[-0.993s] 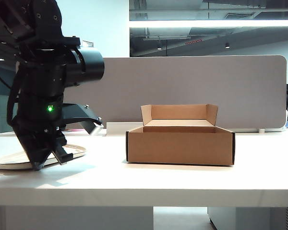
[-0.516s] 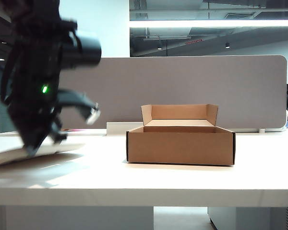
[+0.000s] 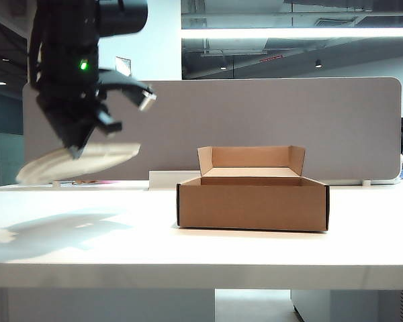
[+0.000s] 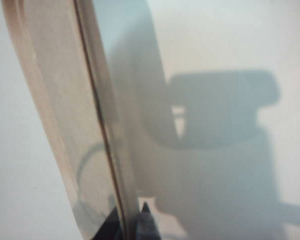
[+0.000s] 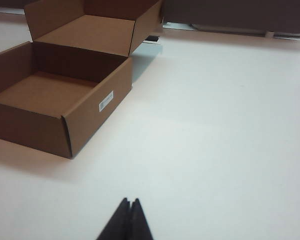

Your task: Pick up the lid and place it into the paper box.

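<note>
Left gripper: pinched tight on the rim of the lid, up in the air
Lid: flat, beige, rounded ends, tilted, hanging under the left gripper, off the table
Box: brown cardboard, open top, away from the left gripper, near the right one
Right gripper: tips closed together, holding nothing

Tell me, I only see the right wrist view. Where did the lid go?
Observer: The left gripper holds the lid in the air, to the left of the paper box in the exterior view.
Operator: Is it flat?
Observer: No, it tilts; the end nearer the box is higher.
Operator: Is it gripped tightly?
Observer: The left wrist view shows the fingertips pinched shut on the lid's rim.
Operator: Is it over the box?
Observer: Not yet; its shadow lies on the table left of the box.
</note>
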Motion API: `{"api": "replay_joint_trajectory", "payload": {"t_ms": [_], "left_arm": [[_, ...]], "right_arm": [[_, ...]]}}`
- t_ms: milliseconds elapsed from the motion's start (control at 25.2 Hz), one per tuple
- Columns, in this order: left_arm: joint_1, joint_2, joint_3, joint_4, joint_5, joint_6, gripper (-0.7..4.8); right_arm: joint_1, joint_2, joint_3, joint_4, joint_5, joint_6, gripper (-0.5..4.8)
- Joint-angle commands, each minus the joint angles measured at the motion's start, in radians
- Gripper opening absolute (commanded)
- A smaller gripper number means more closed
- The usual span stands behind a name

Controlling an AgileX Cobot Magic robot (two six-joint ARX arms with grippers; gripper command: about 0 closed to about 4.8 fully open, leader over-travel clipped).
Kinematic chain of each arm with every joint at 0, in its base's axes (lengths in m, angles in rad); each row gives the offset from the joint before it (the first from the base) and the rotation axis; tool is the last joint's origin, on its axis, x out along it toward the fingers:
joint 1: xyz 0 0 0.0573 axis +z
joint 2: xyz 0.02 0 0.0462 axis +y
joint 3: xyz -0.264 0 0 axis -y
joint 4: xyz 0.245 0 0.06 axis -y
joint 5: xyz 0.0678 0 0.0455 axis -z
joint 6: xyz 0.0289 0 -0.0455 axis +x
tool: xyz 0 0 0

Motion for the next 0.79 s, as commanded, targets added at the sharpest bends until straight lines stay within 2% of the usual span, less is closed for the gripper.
{"api": "replay_joint_trajectory", "payload": {"t_ms": [40,159,238,318,477,556,636,795], "left_arm": [[-0.027,-0.007,0.055,0.008,-0.006,0.024,-0.06],[-0.074,-0.007,0.092,0.046,0.021,0.077,-0.06],[-0.132,-0.006,0.105,0.129,0.111,0.195,-0.06],[-0.153,-0.005,0.105,0.182,0.159,0.245,-0.06],[-0.18,0.031,0.105,0.327,0.209,0.319,-0.06],[-0.18,0.082,0.105,0.371,0.25,0.356,-0.06],[-0.18,0.129,0.105,0.396,0.25,0.399,-0.06],[-0.181,0.182,0.105,0.429,0.285,0.403,-0.06]], "right_arm": [[0.001,-0.002,-0.006,0.013,-0.001,0.002,-0.01],[0.001,-0.002,-0.006,0.013,0.0,0.002,-0.01],[0.001,-0.002,-0.006,0.013,-0.001,0.002,-0.01],[0.001,-0.002,-0.006,0.013,-0.001,0.002,-0.01],[0.002,-0.002,-0.006,0.013,-0.001,0.002,-0.01],[0.001,-0.002,-0.006,0.013,-0.001,0.002,-0.01],[0.001,-0.002,-0.006,0.013,-0.001,0.002,-0.01],[0.001,-0.002,-0.006,0.013,-0.001,0.002,-0.01]]}}
